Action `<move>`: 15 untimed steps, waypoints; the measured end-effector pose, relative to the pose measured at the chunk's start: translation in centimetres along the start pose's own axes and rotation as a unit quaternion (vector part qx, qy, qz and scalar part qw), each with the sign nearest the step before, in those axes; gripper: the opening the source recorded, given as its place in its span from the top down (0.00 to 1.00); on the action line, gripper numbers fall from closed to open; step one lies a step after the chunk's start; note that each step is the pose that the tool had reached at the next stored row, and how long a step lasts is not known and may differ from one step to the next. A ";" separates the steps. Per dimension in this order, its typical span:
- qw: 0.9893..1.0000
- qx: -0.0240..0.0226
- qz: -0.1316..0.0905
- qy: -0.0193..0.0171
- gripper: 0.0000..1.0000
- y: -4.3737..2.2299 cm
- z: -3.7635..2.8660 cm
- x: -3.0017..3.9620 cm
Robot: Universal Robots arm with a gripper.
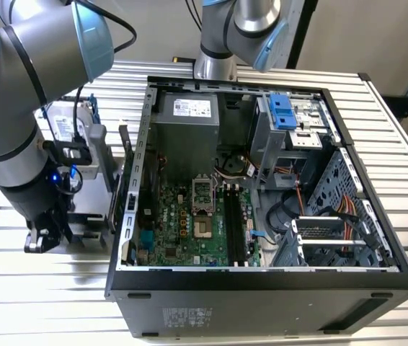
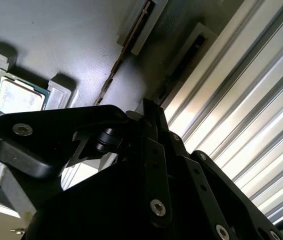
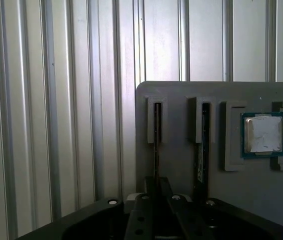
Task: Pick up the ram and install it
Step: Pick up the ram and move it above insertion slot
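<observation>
Bright, even light across the exterior view: the ribbed tabletop (image 1: 38, 303) shines pale, there's a white glare patch on it close to the arm (image 1: 16, 108), and the open computer case (image 1: 262, 295) has soft shade down inside its walls. Over to the second wrist view, where hard glare streaks run along the tabletop ribs and the hand (image 2: 149, 107) is almost a black silhouette. In the first wrist view the grey tray (image 3: 181, 100) looks dim, its slots are black, and the chip (image 3: 264, 134) gleams pale.
</observation>
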State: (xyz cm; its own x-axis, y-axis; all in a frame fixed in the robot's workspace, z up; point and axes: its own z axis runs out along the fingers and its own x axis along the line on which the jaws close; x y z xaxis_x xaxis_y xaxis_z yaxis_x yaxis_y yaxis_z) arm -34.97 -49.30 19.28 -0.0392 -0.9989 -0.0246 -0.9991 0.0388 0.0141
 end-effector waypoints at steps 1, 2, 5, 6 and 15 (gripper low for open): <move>1.000 0.000 0.000 0.000 0.00 0.00 0.00 0.00; 1.000 0.000 0.000 0.000 1.00 0.00 0.00 0.00; 1.000 0.000 0.000 0.000 1.00 0.00 0.00 0.00; 1.000 0.000 0.000 0.000 1.00 0.00 0.00 0.00; 1.000 0.000 -0.001 0.000 1.00 0.00 0.00 0.00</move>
State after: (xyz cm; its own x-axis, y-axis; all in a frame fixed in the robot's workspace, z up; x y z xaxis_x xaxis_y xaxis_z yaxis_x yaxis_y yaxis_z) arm -34.97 -49.30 19.28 -0.0380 -0.9990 -0.0245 -0.9992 0.0377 0.0141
